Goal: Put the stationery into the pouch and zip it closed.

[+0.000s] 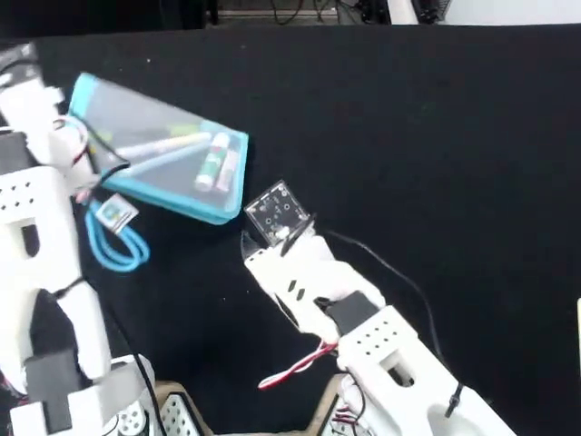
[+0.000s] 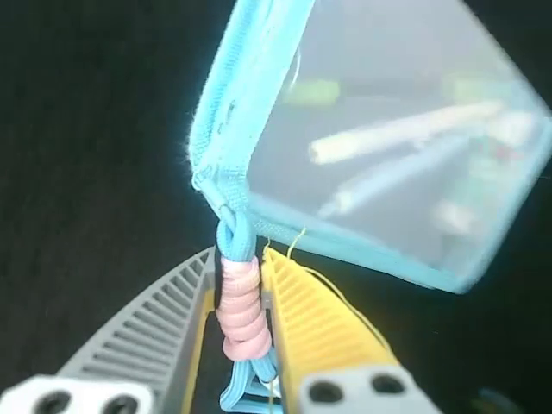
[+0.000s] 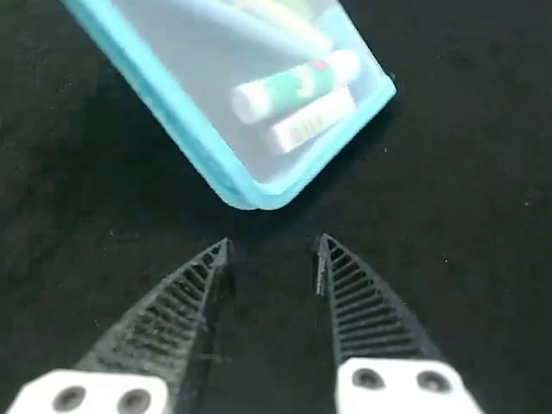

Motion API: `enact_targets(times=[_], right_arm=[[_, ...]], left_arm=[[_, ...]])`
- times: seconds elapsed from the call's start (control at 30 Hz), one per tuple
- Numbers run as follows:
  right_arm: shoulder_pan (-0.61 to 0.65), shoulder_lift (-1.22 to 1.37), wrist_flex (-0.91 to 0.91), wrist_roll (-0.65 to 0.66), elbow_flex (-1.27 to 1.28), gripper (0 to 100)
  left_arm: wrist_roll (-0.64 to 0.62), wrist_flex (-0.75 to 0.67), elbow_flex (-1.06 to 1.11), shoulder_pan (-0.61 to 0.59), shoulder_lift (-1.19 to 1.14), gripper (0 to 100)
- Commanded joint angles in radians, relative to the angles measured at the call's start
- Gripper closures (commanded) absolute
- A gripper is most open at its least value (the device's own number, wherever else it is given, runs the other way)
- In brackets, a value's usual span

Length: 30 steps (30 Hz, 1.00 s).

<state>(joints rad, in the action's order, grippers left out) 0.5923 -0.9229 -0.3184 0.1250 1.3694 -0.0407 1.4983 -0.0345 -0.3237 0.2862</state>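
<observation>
A translucent pouch with a light-blue zip border is lifted at its zip end at the far left of the black table. Pens and a glue stick lie inside it. My left gripper sits at the pouch's near-left corner, shut on the pink beaded zip pull, which hangs from the zip end of the pouch. A blue cord loop trails from the pull. My right gripper stands open just short of the near-right corner of the pouch, touching nothing. The glue stick shows through the pouch wall.
A small square tag hangs on the blue cord. A black cable trails from the right arm across the table's middle. Black tabletop stretches to the right and far side.
</observation>
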Motion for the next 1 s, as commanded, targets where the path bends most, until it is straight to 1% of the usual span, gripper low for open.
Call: enact_targets(times=[0.0,0.2,0.33,0.43,0.5,0.63,0.73,0.87,0.97], right_arm=[[0.017,-0.047,0.072,-0.008,0.018,84.7],[0.011,-0.096,0.08,-0.008,0.051,84.7],[0.011,-0.171,0.071,-0.009,0.068,84.7],[0.012,-0.272,-0.002,-0.009,0.058,84.7],[0.012,-0.366,-0.044,-0.009,0.061,84.7],[0.017,-0.565,-0.135,-0.009,0.085,84.7],[0.017,-0.71,-0.203,-0.031,0.097,84.7],[0.017,-0.889,-0.331,-0.137,0.079,84.6],[0.014,-0.993,-0.371,-0.149,0.085,84.6]], left_arm=[[0.074,0.012,-0.143,0.101,0.049,97],[0.189,0.017,-0.308,0.176,0.049,97],[0.209,0.135,-0.418,0.214,0.051,97],[0.21,0.229,-0.433,0.259,0.051,97],[0.21,0.255,-0.433,0.275,0.051,97],[0.21,0.233,-0.463,0.291,0.051,97],[0.21,0.213,-0.464,0.369,0.04,97],[0.21,0.184,-0.394,0.509,0.038,97],[0.204,0.138,-0.326,0.576,0.048,97]])
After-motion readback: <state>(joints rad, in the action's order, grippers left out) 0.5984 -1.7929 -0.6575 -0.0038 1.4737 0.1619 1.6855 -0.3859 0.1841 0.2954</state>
